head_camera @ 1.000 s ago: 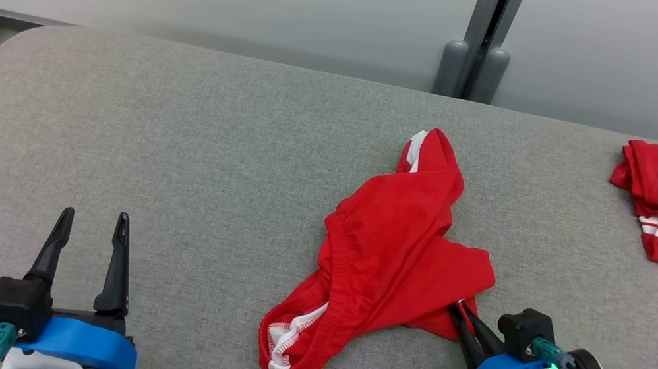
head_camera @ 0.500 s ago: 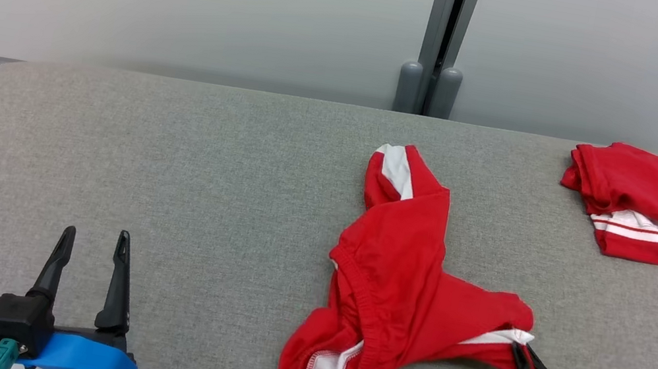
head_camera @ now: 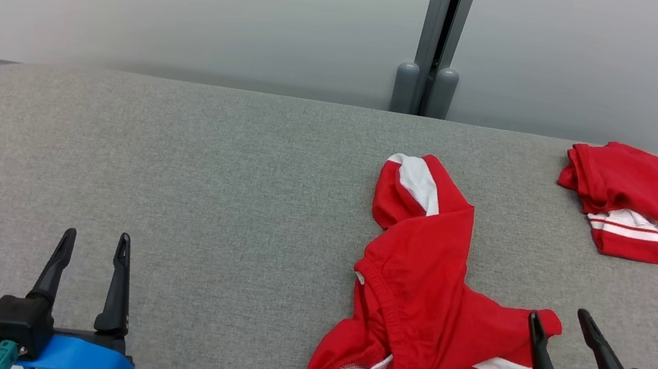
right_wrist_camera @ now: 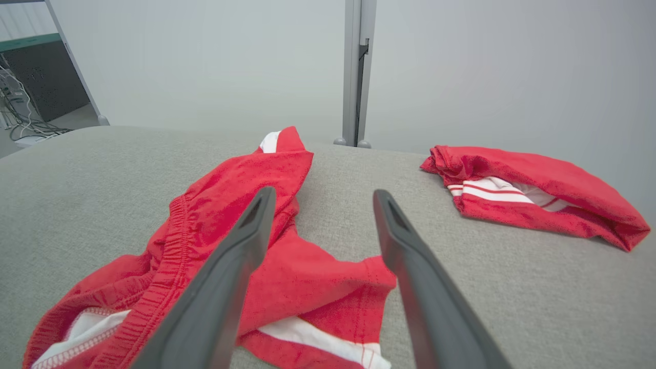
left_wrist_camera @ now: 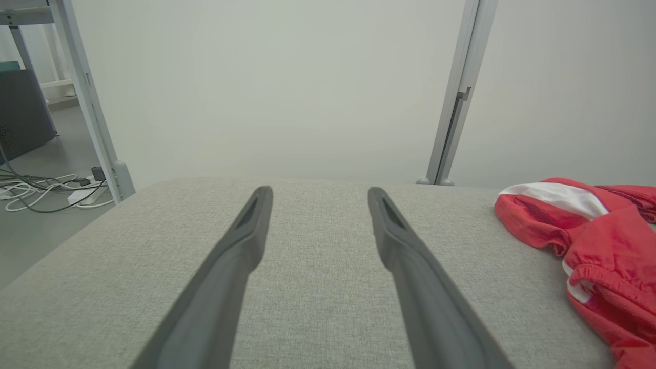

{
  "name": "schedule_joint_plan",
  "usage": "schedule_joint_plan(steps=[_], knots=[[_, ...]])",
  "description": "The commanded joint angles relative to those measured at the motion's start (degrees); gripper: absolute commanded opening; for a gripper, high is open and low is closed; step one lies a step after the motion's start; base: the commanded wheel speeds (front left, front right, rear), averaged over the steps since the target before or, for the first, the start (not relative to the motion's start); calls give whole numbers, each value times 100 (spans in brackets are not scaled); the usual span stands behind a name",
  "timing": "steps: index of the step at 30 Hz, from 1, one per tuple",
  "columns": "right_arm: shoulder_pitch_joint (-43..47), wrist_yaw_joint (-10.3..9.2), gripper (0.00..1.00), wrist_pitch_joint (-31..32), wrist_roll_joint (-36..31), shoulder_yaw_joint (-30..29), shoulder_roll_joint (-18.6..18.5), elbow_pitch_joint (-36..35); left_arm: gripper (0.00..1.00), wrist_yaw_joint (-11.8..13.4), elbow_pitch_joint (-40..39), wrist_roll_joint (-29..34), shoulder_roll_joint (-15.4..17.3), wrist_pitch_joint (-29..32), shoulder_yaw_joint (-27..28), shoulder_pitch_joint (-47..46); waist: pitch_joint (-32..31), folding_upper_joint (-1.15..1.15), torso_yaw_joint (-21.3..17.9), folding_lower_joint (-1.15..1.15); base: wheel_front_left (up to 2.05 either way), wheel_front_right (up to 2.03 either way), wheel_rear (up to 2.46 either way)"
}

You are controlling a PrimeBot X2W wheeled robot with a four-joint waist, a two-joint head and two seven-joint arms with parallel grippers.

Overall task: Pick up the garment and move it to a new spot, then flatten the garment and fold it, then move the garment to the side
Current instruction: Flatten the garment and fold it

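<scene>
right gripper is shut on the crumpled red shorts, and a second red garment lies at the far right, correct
Not quite. The right gripper is open, jaws apart over the edge of the crumpled red shorts, gripping nothing; the right wrist view shows it. The second red garment does lie at the far right.

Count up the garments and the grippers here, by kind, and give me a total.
Garments: 2 (crumpled garment, folded garment)
Grippers: 2 (left gripper, right gripper)
Total: 4
</scene>
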Motion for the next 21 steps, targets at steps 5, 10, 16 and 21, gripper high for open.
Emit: schedule_joint_plan(steps=[5, 10, 16, 21], knots=[[-242, 0, 100, -368, -155, -93, 345, -195, 100, -21, 0, 41, 46, -27, 3, -60, 22, 0, 60, 0, 0, 0, 0], [-409, 0, 100, -575, -271, -174, 662, -60, 100, -16, -44, 50, 67, -27, 5, -115, 89, 0, 94, 0, 0, 0, 0], [-539, 0, 100, -633, -333, -176, 804, 300, 100, -25, -125, 152, 62, -27, -95, -162, 131, 0, 119, 0, 0, 0, 0], [-587, 0, 100, -644, -376, -298, 812, 428, 100, -220, -121, 371, 16, -27, -624, -273, 139, 0, 114, 0, 0, 0, 0]])
